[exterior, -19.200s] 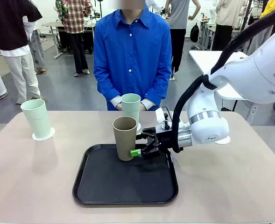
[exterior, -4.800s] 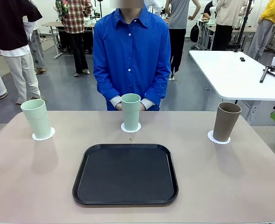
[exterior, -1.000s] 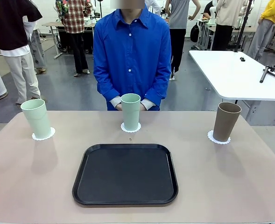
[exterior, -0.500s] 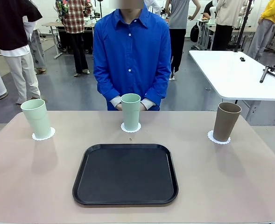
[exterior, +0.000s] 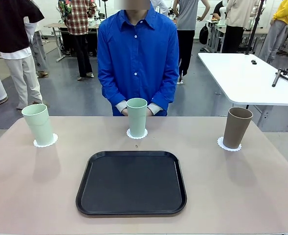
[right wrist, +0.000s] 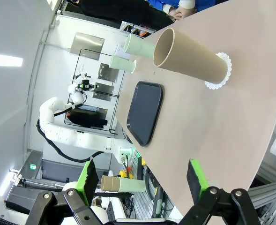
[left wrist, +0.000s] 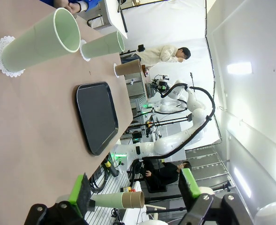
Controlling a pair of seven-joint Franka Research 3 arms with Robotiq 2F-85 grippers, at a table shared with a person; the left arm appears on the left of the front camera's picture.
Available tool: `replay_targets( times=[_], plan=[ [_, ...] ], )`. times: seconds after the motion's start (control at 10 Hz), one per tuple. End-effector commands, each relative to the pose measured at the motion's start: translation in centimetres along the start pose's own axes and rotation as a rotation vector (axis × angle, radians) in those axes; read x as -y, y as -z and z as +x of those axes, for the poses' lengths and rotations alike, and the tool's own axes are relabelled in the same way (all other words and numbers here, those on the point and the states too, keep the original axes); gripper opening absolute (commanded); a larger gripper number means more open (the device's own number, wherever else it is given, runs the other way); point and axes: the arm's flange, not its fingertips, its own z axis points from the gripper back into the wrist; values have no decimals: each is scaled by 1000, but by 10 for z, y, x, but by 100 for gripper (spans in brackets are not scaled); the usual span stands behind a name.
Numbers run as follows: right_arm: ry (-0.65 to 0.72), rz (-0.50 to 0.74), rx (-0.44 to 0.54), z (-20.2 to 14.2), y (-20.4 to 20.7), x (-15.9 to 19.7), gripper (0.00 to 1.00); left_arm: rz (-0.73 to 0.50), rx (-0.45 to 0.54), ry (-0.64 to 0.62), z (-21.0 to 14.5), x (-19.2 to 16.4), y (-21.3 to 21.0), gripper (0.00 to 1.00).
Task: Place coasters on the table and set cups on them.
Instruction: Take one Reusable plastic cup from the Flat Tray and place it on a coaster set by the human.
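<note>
The left end effector point(left wrist: 135, 187) has its jaws spread wide, the two green-padded fingers point(left wrist: 80, 189) well apart and gripping nothing, held clear above the worktop point(left wrist: 30, 140). The right end effector point(right wrist: 142, 180) is likewise fully spread, its green pads point(right wrist: 197, 180) far apart with nothing between them, held off past the worktop's edge. The person's hands point(exterior: 125, 111) rest together at the far edge.
</note>
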Motion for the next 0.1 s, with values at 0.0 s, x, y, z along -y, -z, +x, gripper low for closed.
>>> replay_targets(
  times=[0.0],
  plan=[
    [16, -5, 2, 1, 0, 0, 100, -1, 12, 4, 1, 2, 0, 100]
  ],
)
